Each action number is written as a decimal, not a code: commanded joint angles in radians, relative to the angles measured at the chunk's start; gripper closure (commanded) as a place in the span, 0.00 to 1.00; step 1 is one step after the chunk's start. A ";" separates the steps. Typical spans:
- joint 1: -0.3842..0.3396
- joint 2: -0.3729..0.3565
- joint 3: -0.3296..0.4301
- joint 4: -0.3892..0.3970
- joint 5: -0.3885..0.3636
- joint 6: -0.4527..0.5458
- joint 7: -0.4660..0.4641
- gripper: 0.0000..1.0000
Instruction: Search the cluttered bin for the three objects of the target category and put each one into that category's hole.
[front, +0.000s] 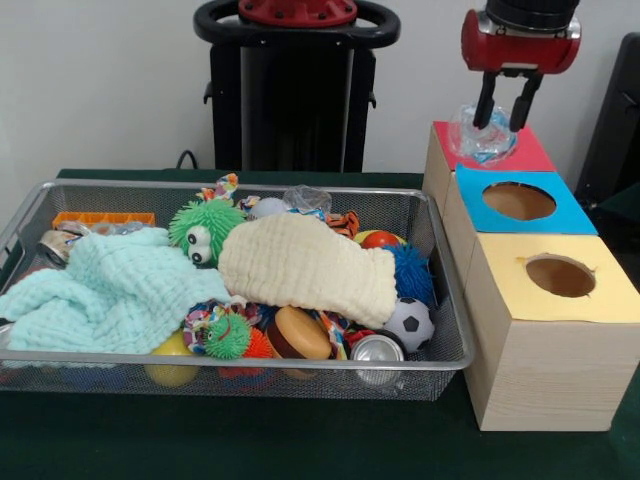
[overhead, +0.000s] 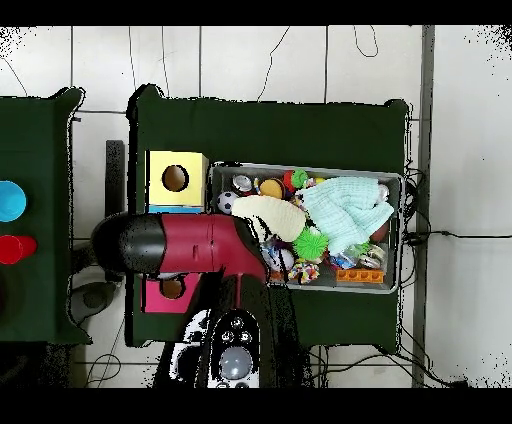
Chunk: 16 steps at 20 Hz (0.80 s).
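Green cloth covers table (white wall behind).

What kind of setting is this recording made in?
Likely a robotics lab: a green-covered table holds a wire bin of toys, sorting boxes with coloured holes, and the gripper holds a plastic bottle.

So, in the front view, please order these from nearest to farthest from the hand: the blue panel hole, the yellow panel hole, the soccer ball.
Hand, holding a plastic bottle over the red panel.
1. Blue panel hole, just below.
2. Yellow panel hole, lower on the boxes.
3. Soccer ball, in the bin's right corner.
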 joint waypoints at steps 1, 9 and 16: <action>0.008 0.049 0.012 0.088 0.047 -0.121 0.264 1.00; 0.039 0.073 -0.003 0.105 0.072 -0.173 0.289 1.00; 0.048 0.102 -0.002 0.123 0.087 -0.236 0.286 1.00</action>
